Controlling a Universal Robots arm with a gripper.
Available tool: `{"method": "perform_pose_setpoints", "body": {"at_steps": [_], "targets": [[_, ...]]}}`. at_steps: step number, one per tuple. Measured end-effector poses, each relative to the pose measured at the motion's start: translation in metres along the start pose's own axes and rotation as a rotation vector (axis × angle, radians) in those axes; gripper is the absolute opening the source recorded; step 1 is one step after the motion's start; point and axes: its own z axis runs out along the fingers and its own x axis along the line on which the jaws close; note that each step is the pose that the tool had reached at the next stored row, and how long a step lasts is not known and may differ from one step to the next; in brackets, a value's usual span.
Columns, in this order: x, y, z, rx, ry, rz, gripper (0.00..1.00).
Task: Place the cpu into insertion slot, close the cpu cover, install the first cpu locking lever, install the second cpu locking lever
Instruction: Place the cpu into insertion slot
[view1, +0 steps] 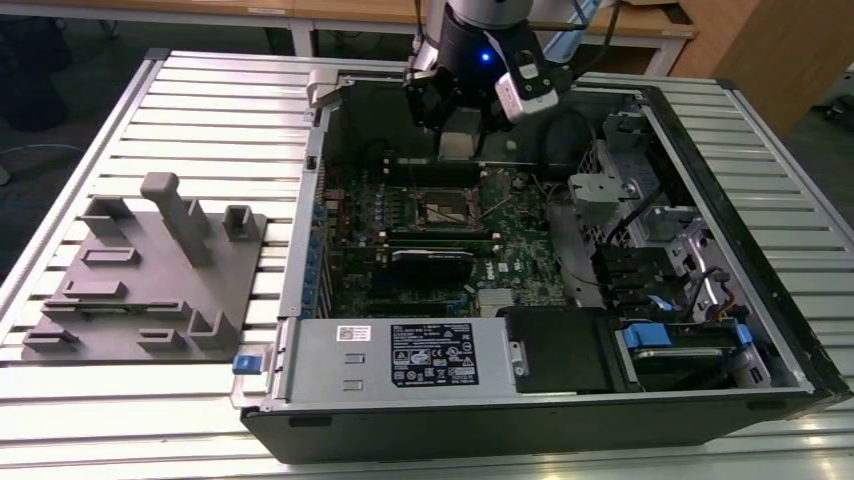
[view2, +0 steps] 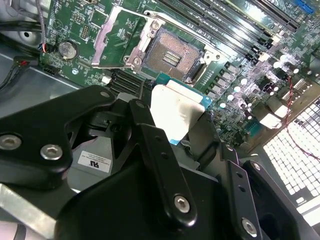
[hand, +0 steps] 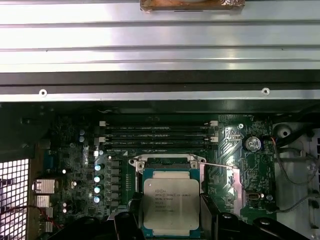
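Clearly the fingers (hand: 212, 222) are clamped on two opposite edges of the cpu (hand: 171, 202), which is held flat with its silver-grey top facing the first wrist view's camera. It hangs inside the open computer case (view1: 747, 330) on the slatted counter (view1: 200, 110), above the green motherboard (view1: 514, 215) and not yet seated.

The relation that matters is chip to socket. In the second wrist view the insertion slot (view2: 172, 55) lies bare, its dark contact field uncovered, just beyond the chip's free edge and lower than it. The two look near but apart. In the first wrist view only the socket's far rim peeks out past that same edge, so the chip appears to overlap most of the socket from above. Its sides run roughly parallel to the socket's sides, so little turning seems needed.

The cpu cover (view2: 102, 40) stands swung open beside the socket, clear of the chip.
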Motion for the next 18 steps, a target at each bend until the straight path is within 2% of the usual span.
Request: {"method": "perform_pose_setpoints", "body": {"at_steps": [9,18], "targets": [[-0.0002,-0.0046,0.0035,-0.0005,-0.0002,0.0,0.54],[-0.0003,-0.0056,0.0105,-0.0002,0.0,-0.001,0.54]]}}
